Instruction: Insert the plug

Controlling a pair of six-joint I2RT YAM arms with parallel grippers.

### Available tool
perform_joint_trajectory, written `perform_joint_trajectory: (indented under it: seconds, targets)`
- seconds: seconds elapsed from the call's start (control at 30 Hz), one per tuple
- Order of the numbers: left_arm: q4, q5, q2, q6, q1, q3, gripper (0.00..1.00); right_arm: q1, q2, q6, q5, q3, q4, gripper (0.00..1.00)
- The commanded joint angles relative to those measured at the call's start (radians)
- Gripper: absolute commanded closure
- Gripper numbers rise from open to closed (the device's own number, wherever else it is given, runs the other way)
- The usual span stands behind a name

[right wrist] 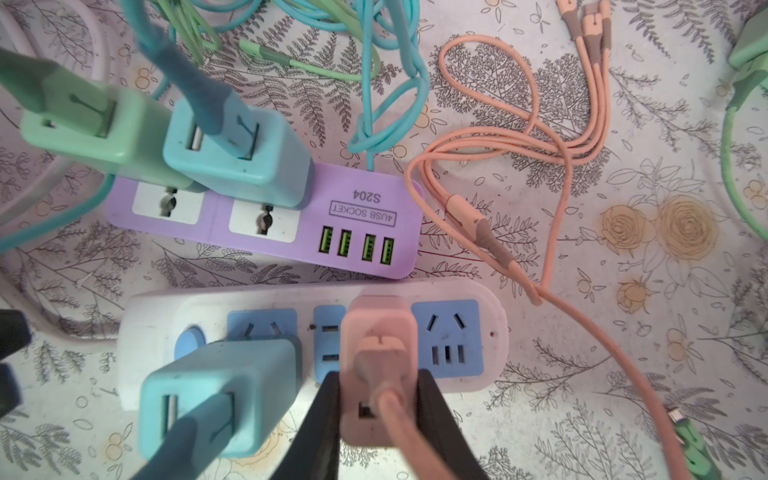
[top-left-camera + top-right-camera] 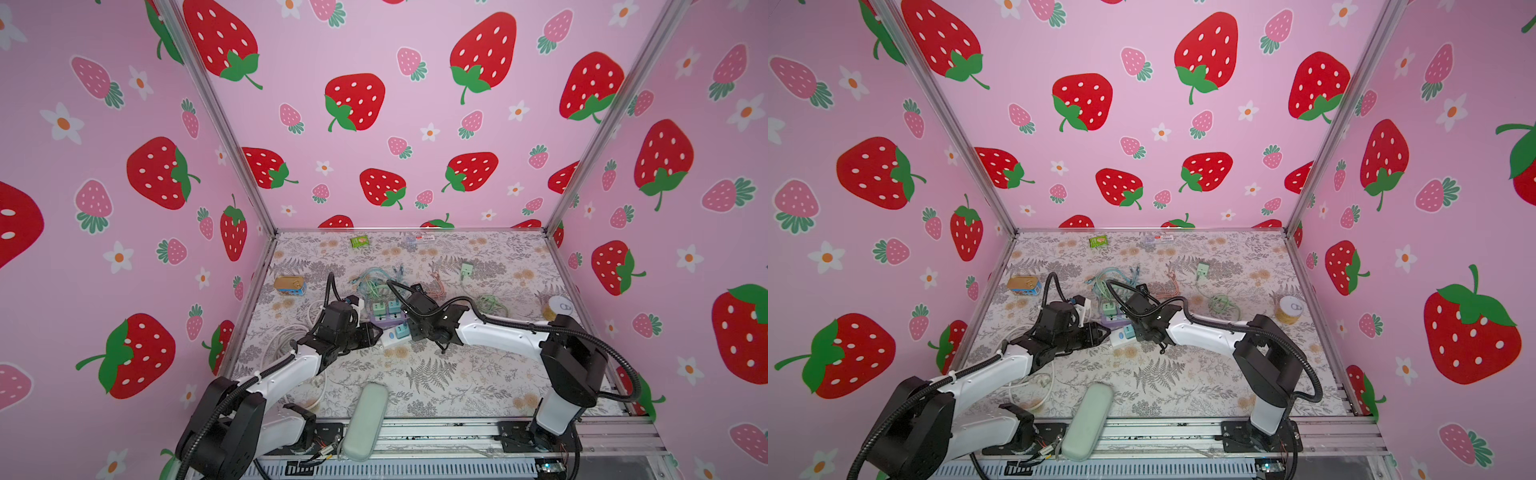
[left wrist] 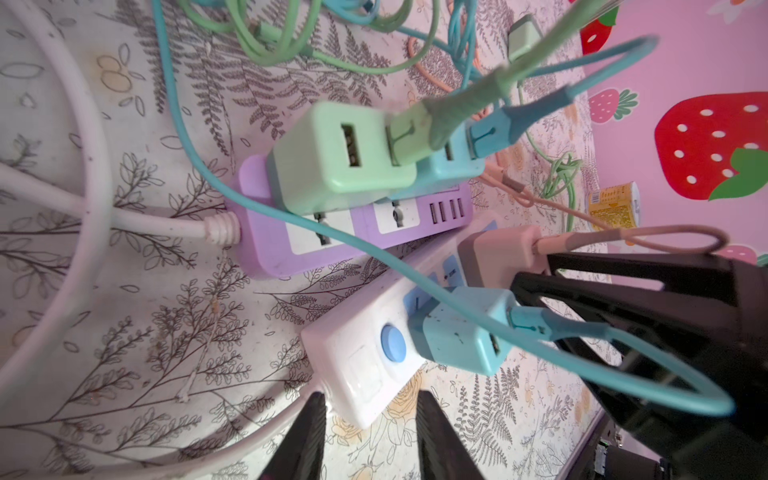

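One pink plug [image 1: 378, 328]: stands upright on the white strip [image 1: 158, 307], over its middle socket. It seems seated, though its prongs are hidden.
Right gripper [image 1: 380, 395]: clamped on the pink plug, one black finger against each side, so the jaws stand only the plug's width apart.
Pink cable [image 1: 392, 432]: leaves the plug's top face and loops away across the table [image 1: 540, 415].
Blue plug [image 1: 216, 399]: in the white strip, just beside the pink plug, on the side of the round blue switch [image 1: 189, 345].
Left gripper [image 3: 370, 395]: jaws partly apart and closed on nothing. A corner of the white strip's switch end lies beyond the fingertips.
Purple strip [image 1: 365, 216]: flat on the table alongside the white strip, nearly touching it.
Green plug [image 1: 104, 129] and second blue plug [image 1: 237, 158]: side by side in the purple strip.
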Motion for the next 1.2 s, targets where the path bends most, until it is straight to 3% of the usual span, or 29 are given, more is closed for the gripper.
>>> perform_joint_trajectory:
  seconds: [0.0, 0.2, 0.3, 0.6, 0.87, 1.03, 1.17]
  targets:
    - [-0.058, -0.02, -0.056, 0.014, -0.001, -0.009, 0.59, 0.005, 0.103, 0.03, -0.059, -0.043, -0.126, 0.85]
    - [-0.122, -0.059, -0.162, 0.034, 0.001, -0.015, 0.54, 0.005, 0.065, 0.018, -0.069, -0.004, -0.138, 0.76]
    - [-0.148, -0.07, -0.193, 0.045, 0.004, -0.015, 0.52, 0.006, 0.038, 0.013, -0.084, 0.013, -0.139, 0.62]
    - [-0.154, -0.068, -0.209, 0.045, 0.006, -0.014, 0.51, 0.005, -0.037, 0.005, -0.142, 0.015, -0.146, 0.49]
    - [-0.188, -0.078, -0.219, 0.061, 0.009, 0.015, 0.45, 0.004, -0.177, -0.053, -0.193, -0.049, -0.229, 0.28]
    - [-0.196, -0.092, -0.241, 0.069, 0.014, 0.021, 0.38, -0.018, -0.294, -0.131, -0.299, -0.077, -0.223, 0.24]
    - [-0.199, -0.091, -0.25, 0.065, 0.016, 0.03, 0.37, -0.097, -0.38, -0.181, -0.353, -0.08, -0.185, 0.23]
